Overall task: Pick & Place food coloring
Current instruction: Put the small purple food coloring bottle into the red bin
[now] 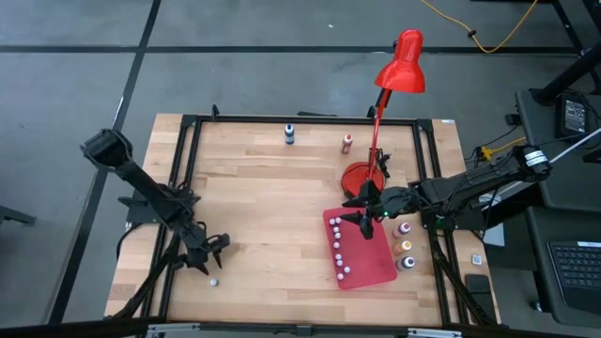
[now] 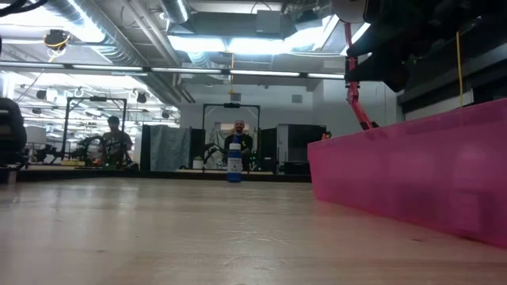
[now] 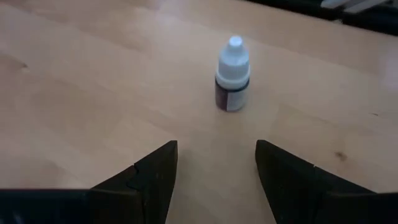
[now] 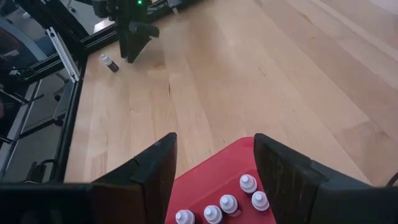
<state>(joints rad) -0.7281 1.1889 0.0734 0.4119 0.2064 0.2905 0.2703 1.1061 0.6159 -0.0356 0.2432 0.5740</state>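
Dark fingers of our left gripper (image 3: 216, 180) stand apart and empty, lined up on a tiny dark-bodied food coloring bottle with a white cap (image 3: 232, 74), upright on the pale wooden tabletop (image 1: 272, 207) near the left front corner. We judge this the approach before the pick: next we must ease forward so the bottle sits between the fingers, then close. Over on the right, our right gripper (image 4: 214, 171) hangs with its fingers spread, holding nothing, above the flat red mat (image 1: 371, 268), where small white-capped bottles (image 4: 227, 204) already stand in rows.
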